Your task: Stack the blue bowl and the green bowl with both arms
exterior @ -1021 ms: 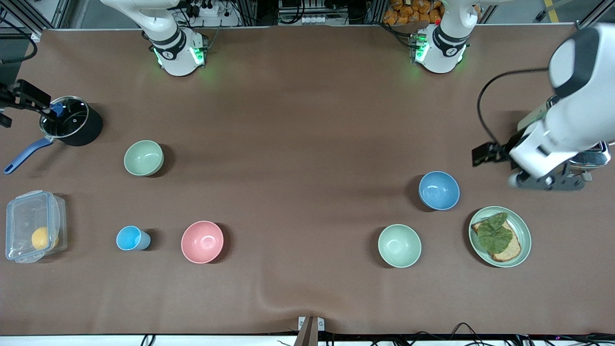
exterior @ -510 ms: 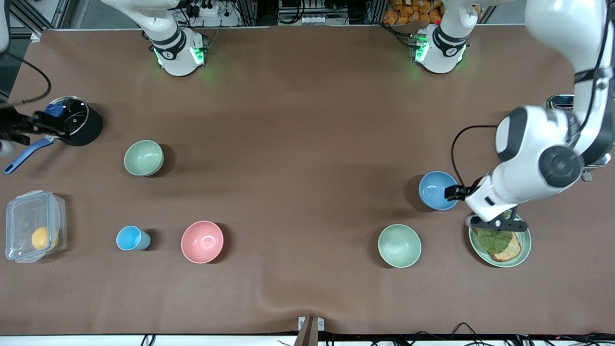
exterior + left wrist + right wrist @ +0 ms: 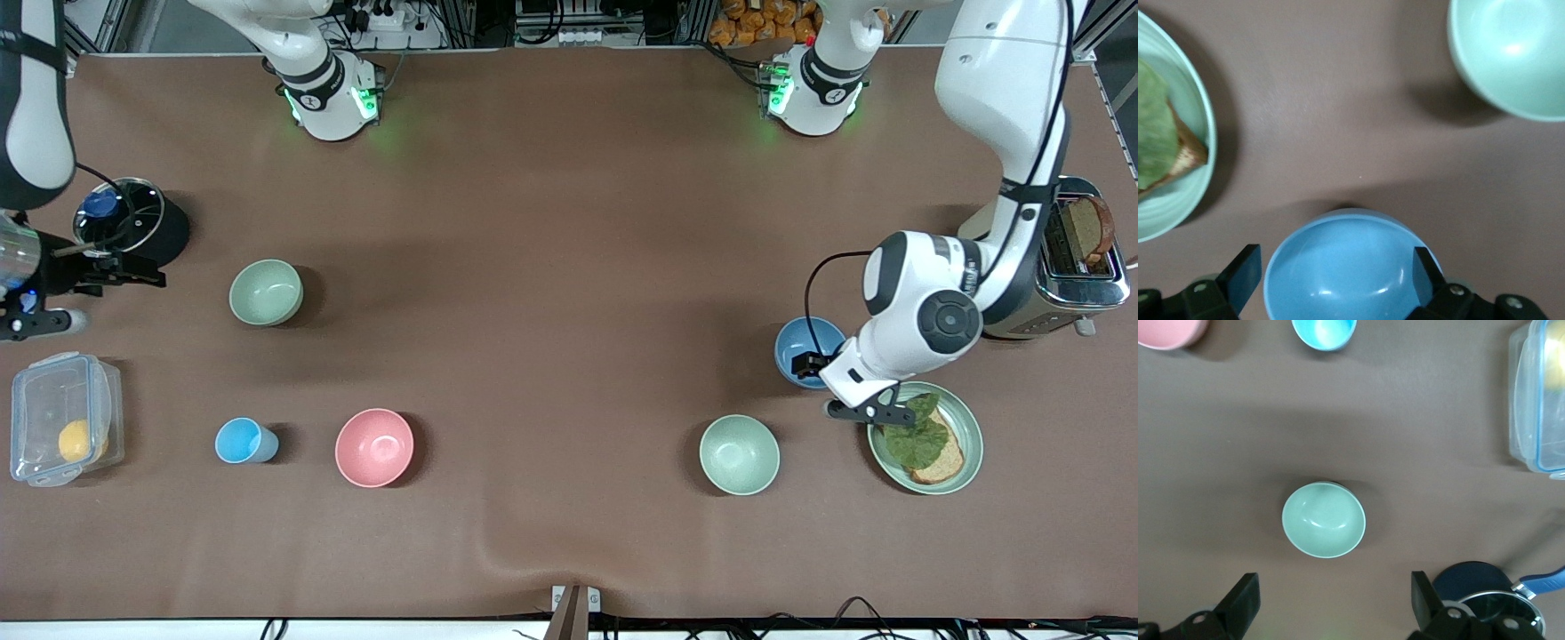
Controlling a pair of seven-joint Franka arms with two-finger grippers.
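Note:
The blue bowl (image 3: 805, 347) stands upright near the left arm's end of the table, partly covered by the left arm. My left gripper (image 3: 869, 412) is open in the air over the bowl's edge and the plate. In the left wrist view the blue bowl (image 3: 1350, 267) lies between the open fingers (image 3: 1245, 270). One green bowl (image 3: 739, 454) stands nearer the front camera and shows in the left wrist view (image 3: 1511, 53). Its twin green bowl (image 3: 266, 292) stands toward the right arm's end. My right gripper (image 3: 111, 271) is open and empty beside the pot, with that twin (image 3: 1323, 519) ahead of it.
A green plate (image 3: 965, 418) with toast and a leaf lies beside the blue bowl. A toaster (image 3: 1080, 267) stands at the left arm's end. A black pot (image 3: 160, 236), a clear box (image 3: 62, 418), a light-blue cup (image 3: 240, 441) and a pink bowl (image 3: 374, 447) are at the right arm's end.
My left gripper has come down towards the blue bowl. My right arm has come in over the table edge beside the pot. No bowl has moved.

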